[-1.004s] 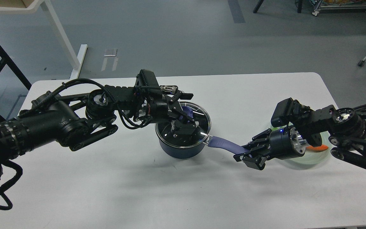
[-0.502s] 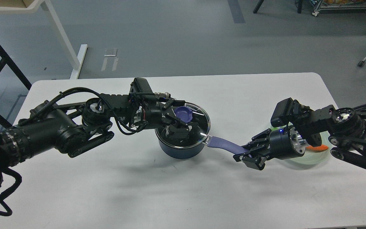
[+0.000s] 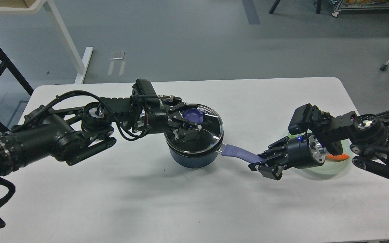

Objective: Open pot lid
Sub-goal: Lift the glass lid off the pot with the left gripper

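The dark blue pot (image 3: 191, 161) stands at the table's middle, its lavender handle (image 3: 236, 152) pointing right. The glass pot lid (image 3: 209, 130) with its purple-blue knob (image 3: 193, 116) sits tilted over the pot's mouth and covers most of it. My left gripper (image 3: 190, 122) comes in from the left and is shut on the knob, with fingers above and below it. My right gripper (image 3: 261, 163) is shut on the far end of the handle, low over the table.
A pale green plate (image 3: 337, 169) with an orange item (image 3: 338, 157) lies at the right, mostly hidden behind my right arm. The white table (image 3: 181, 202) ends close behind the pot and at the right beyond the plate.
My left gripper has shut on the lid's knob. The knob, earlier half hidden by the fingers, now shows, and the lid is starting to tilt up off the pot. The right gripper has not moved.
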Controlling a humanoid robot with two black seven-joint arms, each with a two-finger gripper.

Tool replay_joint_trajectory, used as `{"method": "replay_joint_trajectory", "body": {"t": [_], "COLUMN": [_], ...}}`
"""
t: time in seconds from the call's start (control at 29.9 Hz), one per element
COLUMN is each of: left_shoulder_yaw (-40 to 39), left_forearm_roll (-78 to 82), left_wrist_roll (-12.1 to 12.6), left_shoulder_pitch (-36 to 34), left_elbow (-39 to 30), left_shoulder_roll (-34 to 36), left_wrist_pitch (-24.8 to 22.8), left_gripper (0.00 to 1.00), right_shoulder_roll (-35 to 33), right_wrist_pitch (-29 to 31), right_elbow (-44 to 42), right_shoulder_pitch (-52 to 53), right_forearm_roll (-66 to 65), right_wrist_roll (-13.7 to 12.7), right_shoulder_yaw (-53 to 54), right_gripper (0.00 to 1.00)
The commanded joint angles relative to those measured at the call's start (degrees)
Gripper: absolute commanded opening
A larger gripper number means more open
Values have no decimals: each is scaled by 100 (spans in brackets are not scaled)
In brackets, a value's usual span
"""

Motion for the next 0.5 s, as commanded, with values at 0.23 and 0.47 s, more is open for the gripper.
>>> {"method": "replay_joint_trajectory", "body": {"t": [0.23,0.47], "left_shoulder_yaw": [74,258], "left_forearm_roll": [-159,-159], "left_wrist_roll": [0,0], "left_shoulder_pitch": [173,1351], "left_elbow": [-707,-742], "left_shoulder_roll": [2091,2778], "left_wrist_pitch": [106,1002], "left_gripper": [29,30], "right_shoulder_roll": [1,1], "right_wrist_pitch": [0,0], "right_elbow": [1,1], "right_shoulder_pitch": [-4,-4], "right_forearm_roll": [-1,-1], "right_wrist_roll": [2,2], "right_shoulder_yaw": [-1,-1], "right_gripper": [30,30]}}
